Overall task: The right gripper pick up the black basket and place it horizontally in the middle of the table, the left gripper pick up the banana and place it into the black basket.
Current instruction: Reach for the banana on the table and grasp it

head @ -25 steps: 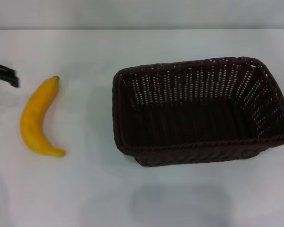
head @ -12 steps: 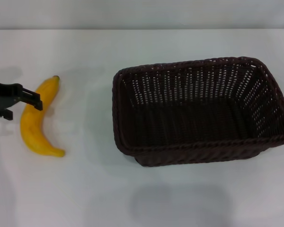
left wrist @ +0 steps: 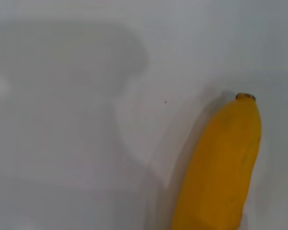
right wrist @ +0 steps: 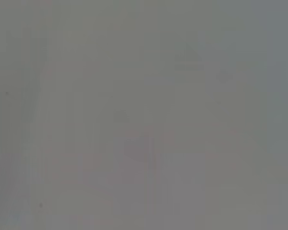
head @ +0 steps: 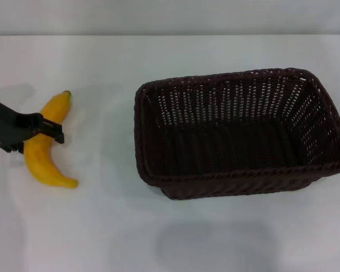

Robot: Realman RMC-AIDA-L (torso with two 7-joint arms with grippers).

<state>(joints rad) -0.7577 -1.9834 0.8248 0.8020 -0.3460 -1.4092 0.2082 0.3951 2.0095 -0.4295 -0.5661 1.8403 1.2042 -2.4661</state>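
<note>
The banana (head: 41,158) lies on the white table (head: 102,226) at the left, its dark tip pointing away from me. My left gripper (head: 48,129) has come in from the left edge and hangs over the banana's middle, open and holding nothing. The left wrist view shows the banana's tip end (left wrist: 221,167) lying free on the table. The black basket (head: 232,76) stands upright, long side across, right of centre and well apart from the banana. My right gripper is out of view, and the right wrist view shows only a blank grey surface.
Bare white tabletop lies between the banana and the basket and along the front. The table's far edge (head: 170,35) meets a grey wall at the back. The basket's right end reaches the right edge of the head view.
My left gripper has moved right from the left edge, from beside the banana to over its middle. The banana and the basket have not moved.
</note>
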